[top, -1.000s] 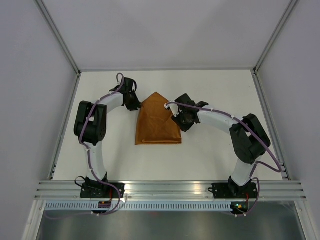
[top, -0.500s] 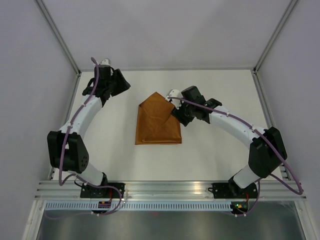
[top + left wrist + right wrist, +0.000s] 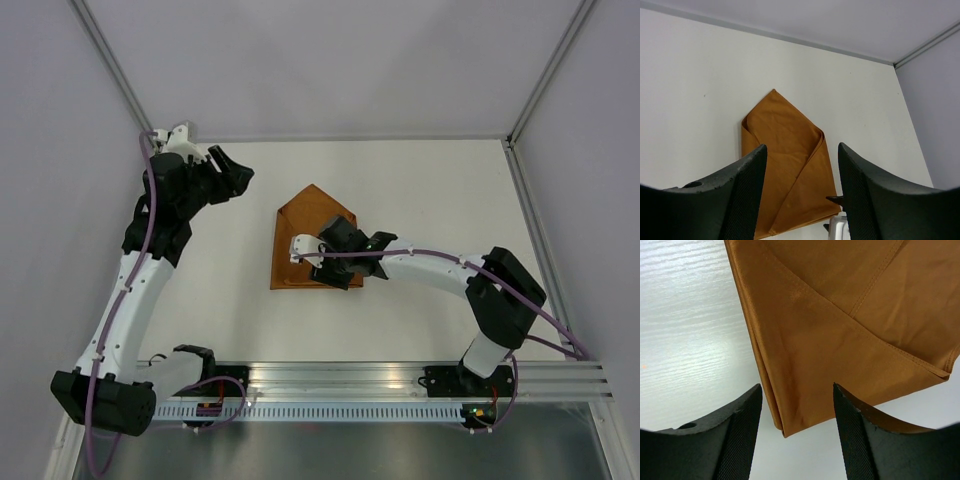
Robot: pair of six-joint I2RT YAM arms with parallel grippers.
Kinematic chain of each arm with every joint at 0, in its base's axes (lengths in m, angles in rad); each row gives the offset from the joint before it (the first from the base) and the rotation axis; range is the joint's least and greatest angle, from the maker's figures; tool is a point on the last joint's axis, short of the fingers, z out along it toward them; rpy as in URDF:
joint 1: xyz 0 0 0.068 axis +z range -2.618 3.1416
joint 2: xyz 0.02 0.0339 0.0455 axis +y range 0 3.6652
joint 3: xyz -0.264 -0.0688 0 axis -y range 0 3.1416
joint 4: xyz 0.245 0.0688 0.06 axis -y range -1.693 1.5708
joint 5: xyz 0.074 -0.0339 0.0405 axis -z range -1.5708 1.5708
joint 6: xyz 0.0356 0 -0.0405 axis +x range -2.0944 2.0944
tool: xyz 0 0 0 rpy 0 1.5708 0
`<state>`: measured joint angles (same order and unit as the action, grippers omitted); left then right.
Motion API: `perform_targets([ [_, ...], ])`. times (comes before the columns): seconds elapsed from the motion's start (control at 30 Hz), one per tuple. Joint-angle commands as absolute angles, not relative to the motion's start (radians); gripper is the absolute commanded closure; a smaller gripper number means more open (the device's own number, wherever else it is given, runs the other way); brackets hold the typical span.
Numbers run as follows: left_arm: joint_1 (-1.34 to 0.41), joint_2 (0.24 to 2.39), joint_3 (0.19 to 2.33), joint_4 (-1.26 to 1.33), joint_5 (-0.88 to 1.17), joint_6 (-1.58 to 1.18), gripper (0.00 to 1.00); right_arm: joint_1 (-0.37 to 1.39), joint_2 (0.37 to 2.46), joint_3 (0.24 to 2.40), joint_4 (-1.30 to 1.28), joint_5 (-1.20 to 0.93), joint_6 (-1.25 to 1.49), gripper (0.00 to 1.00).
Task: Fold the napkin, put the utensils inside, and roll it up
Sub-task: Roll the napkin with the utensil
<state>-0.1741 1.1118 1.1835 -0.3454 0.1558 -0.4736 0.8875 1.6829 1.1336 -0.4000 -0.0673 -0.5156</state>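
Napkin [image 3: 313, 222] folded to a point, mid-worktop [image 3: 440, 190].
Right gripper [image 3: 796, 388] fingers apart, empty, low over the napkin's near edge; left gripper [image 3: 801, 146] fingers apart, empty, raised near the far-left corner, well apart from the cloth.

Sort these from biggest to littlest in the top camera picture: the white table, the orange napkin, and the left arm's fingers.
1. table
2. napkin, even with the right arm covering part of it
3. left fingers, clearly smallest, though they may be nearer the camera
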Motion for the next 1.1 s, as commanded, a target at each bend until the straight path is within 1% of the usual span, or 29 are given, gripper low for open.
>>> perform_targets([
  [0.0, -0.175, 1.077, 1.172, -0.380, 0.187, -0.419, 0.36, 0.894, 1.700, 1.117, -0.318, -0.066, -0.560, 0.35],
  [0.43, -0.179, 1.074, 1.089, -0.324, 0.232, -0.440, 0.36, 0.956, 1.753, 1.117, -0.291, -0.071, -0.565, 0.36],
  [0.63, -0.186, 1.083, 1.075, -0.307, 0.245, -0.440, 0.36, 0.974, 1.802, 1.123, -0.275, -0.064, -0.568, 0.39],
  [0.87, -0.201, 1.100, 1.065, -0.282, 0.250, -0.433, 0.37, 0.974, 1.844, 1.111, -0.241, -0.048, -0.595, 0.41],
  [1.0, -0.219, 1.108, 1.049, -0.273, 0.244, -0.423, 0.37, 0.966, 1.858, 1.108, -0.245, -0.077, -0.614, 0.42],
  [1.07, -0.232, 1.112, 1.042, -0.273, 0.232, -0.416, 0.37, 0.962, 1.868, 1.117, -0.265, -0.101, -0.618, 0.45],
])
